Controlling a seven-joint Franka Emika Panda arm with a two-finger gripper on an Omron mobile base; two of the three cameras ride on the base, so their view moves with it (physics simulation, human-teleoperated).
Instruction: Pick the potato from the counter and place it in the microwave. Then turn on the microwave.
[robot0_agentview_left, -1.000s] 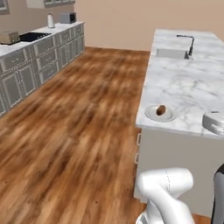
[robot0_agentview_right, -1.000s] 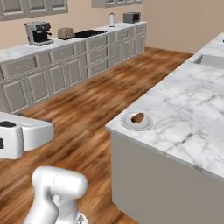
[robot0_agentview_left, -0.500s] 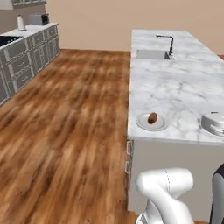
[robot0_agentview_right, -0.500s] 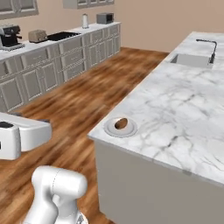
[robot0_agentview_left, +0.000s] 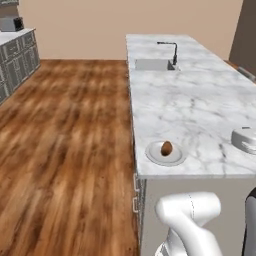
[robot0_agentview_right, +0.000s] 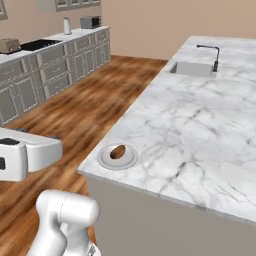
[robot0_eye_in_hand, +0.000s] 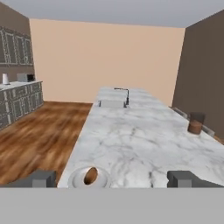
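From the left base view the potato (robot0_agentview_left: 166, 148) lies on a small plate (robot0_agentview_left: 155, 155) at the near corner of the counter (robot0_agentview_left: 200, 105), a sink (robot0_agentview_left: 154, 64) far behind it; the right base view shows the same potato (robot0_agentview_right: 118, 152) close to the counter's edge. In the hand view the gripper (robot0_eye_in_hand: 112, 178) stands with jaws spread wide and empty, short of the potato; it looks light, firm and rounded, likely to roll, so I would pinch it across its narrow middle.
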